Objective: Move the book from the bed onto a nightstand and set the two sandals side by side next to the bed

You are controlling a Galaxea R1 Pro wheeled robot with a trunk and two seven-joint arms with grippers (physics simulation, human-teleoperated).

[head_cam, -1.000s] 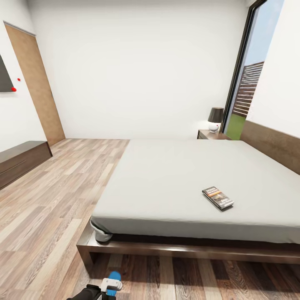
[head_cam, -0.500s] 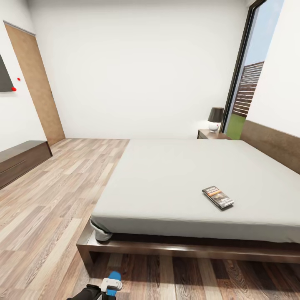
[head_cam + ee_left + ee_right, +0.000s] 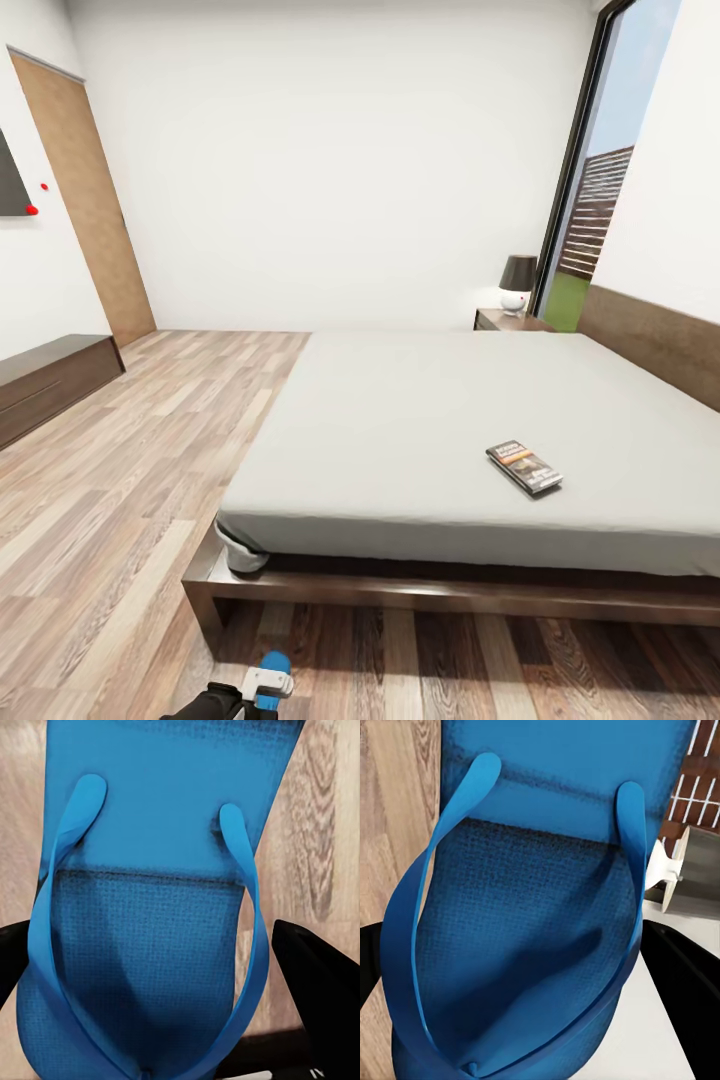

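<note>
Book flat on grey bed, right of frame centre, well short of far nightstand upper right. Blue sandal clamped between left gripper fingers over plank floor; second sandal likewise pinched in right gripper.

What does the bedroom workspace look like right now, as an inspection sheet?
Surface: grey mattress of the bed, wood-plank floor.
Job's things: book flat on the mattress; one blue sandal between the left jaws, another sandal between the right jaws; nightstand beyond the bed.
Clutter: lamp on the nightstand.
Grippers: left gripper low by the bed's foot.
Cables: nothing seen.
Surroundings: door, window, dresser.
</note>
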